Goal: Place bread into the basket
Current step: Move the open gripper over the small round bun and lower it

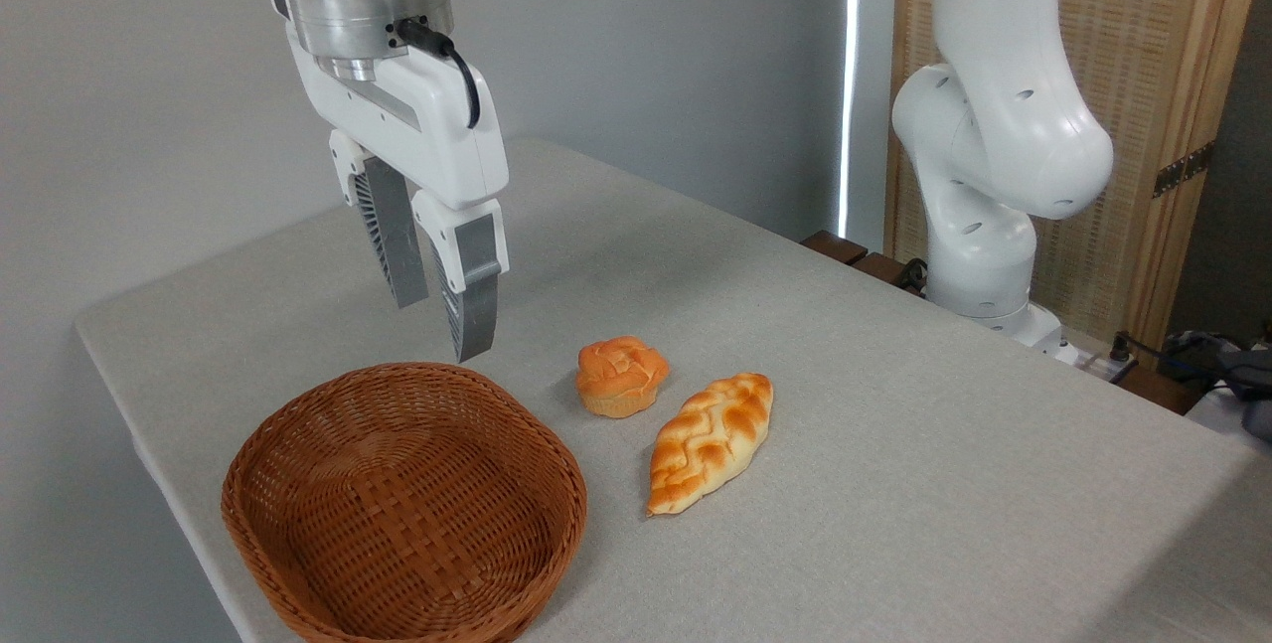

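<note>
Gripper [442, 325] is hanging empty over the basket's [298, 459] far rim, fingers wide apart. Bun [621, 377] is sitting on the table [894, 404] beside the basket, braided loaf [711, 441] just right of it.

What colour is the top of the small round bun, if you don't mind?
Orange-golden with paler cracks on the bun, seen in the fixed camera view.

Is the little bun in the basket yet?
Not yet. The basket is empty, and the bun sits on the table beside the braided loaf. The gripper hangs above, holding nothing. Grabbing the bun and dropping it in are left.
</note>
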You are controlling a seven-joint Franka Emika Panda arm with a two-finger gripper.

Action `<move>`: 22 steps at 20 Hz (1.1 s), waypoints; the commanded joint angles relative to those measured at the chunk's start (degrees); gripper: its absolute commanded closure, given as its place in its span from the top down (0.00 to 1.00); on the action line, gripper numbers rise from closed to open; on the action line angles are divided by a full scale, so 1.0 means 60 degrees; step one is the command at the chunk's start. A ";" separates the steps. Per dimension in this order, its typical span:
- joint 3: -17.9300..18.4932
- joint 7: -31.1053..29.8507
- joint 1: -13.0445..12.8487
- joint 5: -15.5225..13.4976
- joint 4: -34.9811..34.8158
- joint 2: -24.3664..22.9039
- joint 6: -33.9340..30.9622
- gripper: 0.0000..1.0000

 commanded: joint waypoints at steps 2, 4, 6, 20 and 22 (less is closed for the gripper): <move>0.0370 0.0077 -0.0026 -0.0126 0.0046 -0.0195 -0.0236 1.00; 0.0341 0.0121 -0.0041 -0.0082 -0.0027 -0.0166 -0.0352 1.00; 0.0297 0.0106 -0.0056 -0.0082 -0.0027 -0.0123 -0.0382 1.00; 0.0370 0.0092 -0.0041 -0.0111 -0.0480 -0.0341 -0.0705 1.00; 0.0370 0.0106 -0.0041 -0.0111 -0.0976 -0.0677 -0.0705 1.00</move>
